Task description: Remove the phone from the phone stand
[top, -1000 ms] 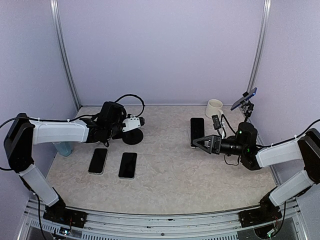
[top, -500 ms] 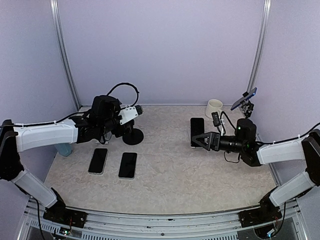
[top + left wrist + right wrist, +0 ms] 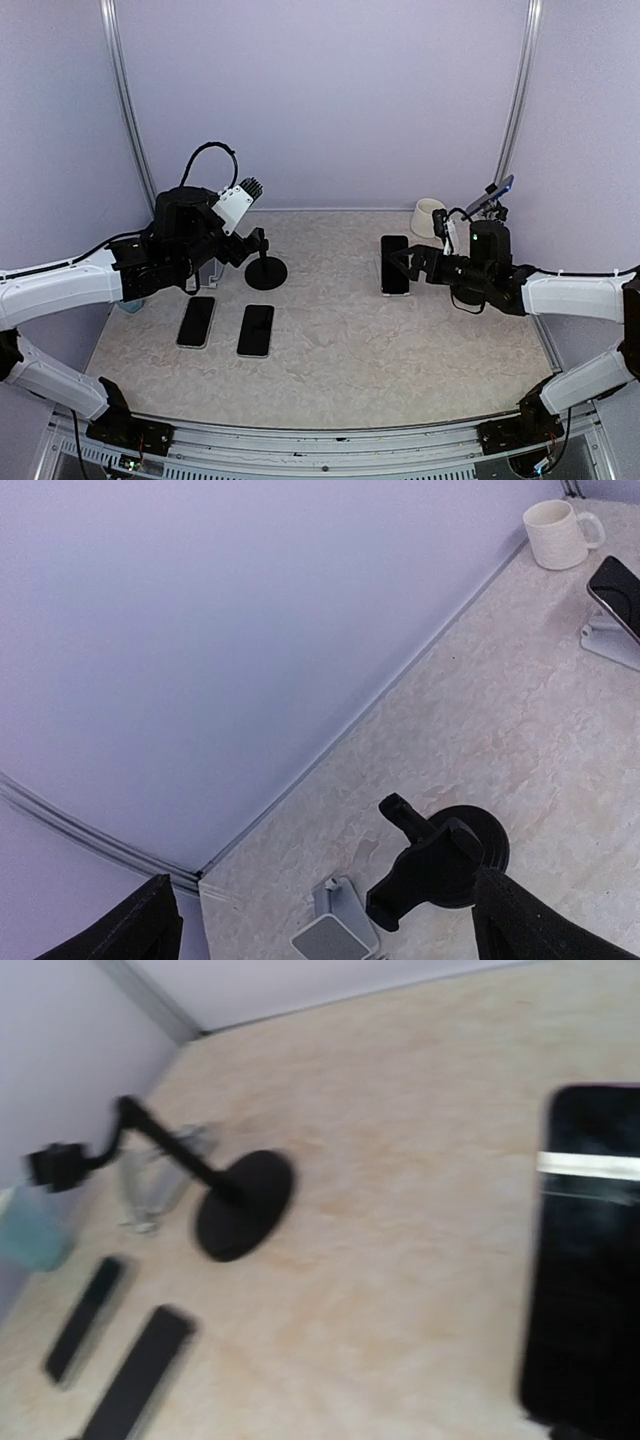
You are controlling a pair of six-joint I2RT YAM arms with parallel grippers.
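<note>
A black phone (image 3: 395,263) leans upright on a small pale phone stand (image 3: 384,290) right of centre; it also shows as a blurred phone (image 3: 590,1260) in the right wrist view and as a far-right phone (image 3: 620,592) in the left wrist view. My right gripper (image 3: 408,263) hangs just right of that phone with its jaws apart; whether they touch it I cannot tell. Over the empty black round-based stand (image 3: 265,271) my left gripper (image 3: 250,243) is raised. It is the same gripper (image 3: 325,905) whose dark fingers (image 3: 150,920) stand wide open, holding nothing.
Two black phones (image 3: 196,321) (image 3: 255,330) lie flat at front left. A white mug (image 3: 428,215) stands at the back right, beside another phone on a raised mount (image 3: 488,197). A small silver stand (image 3: 335,935) and a pale blue object (image 3: 128,298) sit at the left.
My left arm has lifted and drawn back left from the black stand, and its jaws have opened. My right gripper has moved in to the leaning phone.
</note>
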